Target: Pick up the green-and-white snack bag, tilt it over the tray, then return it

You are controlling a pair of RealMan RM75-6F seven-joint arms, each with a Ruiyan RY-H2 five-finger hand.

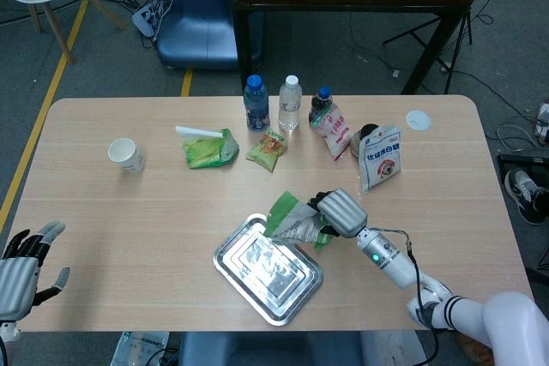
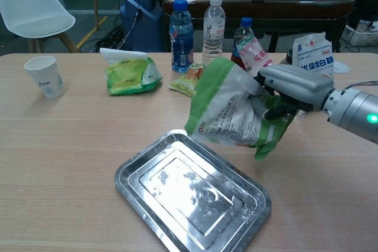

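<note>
Right hand (image 2: 292, 90) was closed around the green-and-white snack bag (image 2: 236, 112), fingers wrapped over its right end, bag held off the table. Bag lay roughly sideways, open green end pointing left and slightly up. In the head view it sat above the upper right corner of the tray (image 1: 232, 273), partly past the rim. Left hand (image 1: 17, 276) was at the near left table edge, fingers spread, holding nothing.

My read: the tilt looked done and the return was next.

Risks:
- Grip was on one end of soft crinkled film. The bag could slide or rotate in the fingers during transport.
- Mouth was open and near level. Any dip to the left would spill contents mainly onto the tray, since the open end was over its corner.
- The likely return area, to my eye, was crowded. A white snack bag (image 2: 313, 53), a pink-and-white packet leaning on a bottle (image 2: 246, 42) and a small yellow-green packet (image 2: 189, 79) all stood near the hand. A wide sweep could knock them.

Materials:
- Bag: thin glossy plastic, wrinkled, green border, white printed panel, slack.
- Tray: shiny stamped metal, rectangular, rounded corners, raised rim, pale dusty residue on its floor.
- Table: light wood-grain laminate, smooth, low friction for a set-down.
</note>
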